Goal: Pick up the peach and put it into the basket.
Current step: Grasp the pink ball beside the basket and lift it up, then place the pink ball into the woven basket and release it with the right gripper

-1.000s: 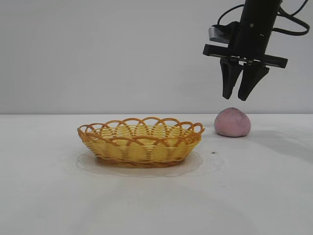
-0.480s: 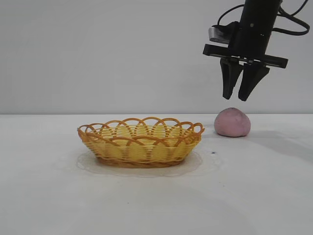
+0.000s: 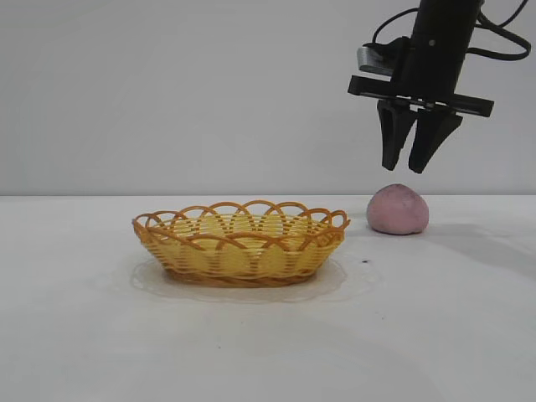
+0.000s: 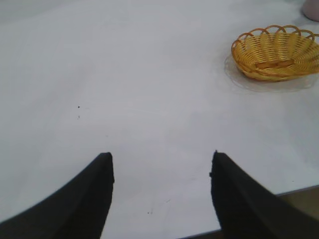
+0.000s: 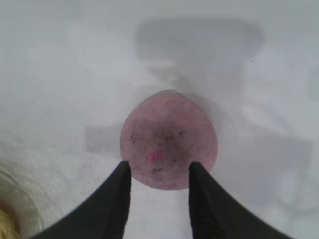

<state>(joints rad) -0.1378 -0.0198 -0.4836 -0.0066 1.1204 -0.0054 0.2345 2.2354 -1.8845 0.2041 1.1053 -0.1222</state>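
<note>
The dusty pink peach [image 3: 398, 209] sits on the white table to the right of the yellow wicker basket [image 3: 239, 243], apart from it. My right gripper [image 3: 405, 166] hangs open just above the peach, pointing down, touching nothing. In the right wrist view the peach [image 5: 169, 139] lies below, just beyond the two black fingertips [image 5: 123, 172]. My left gripper [image 4: 160, 159] is open and empty over bare table, far from the basket [image 4: 275, 52]. The basket is empty.
The white table [image 3: 268, 352] spreads out in front of the basket and peach. A plain grey wall stands behind. The table's edge [image 4: 294, 191] shows near the left gripper in the left wrist view.
</note>
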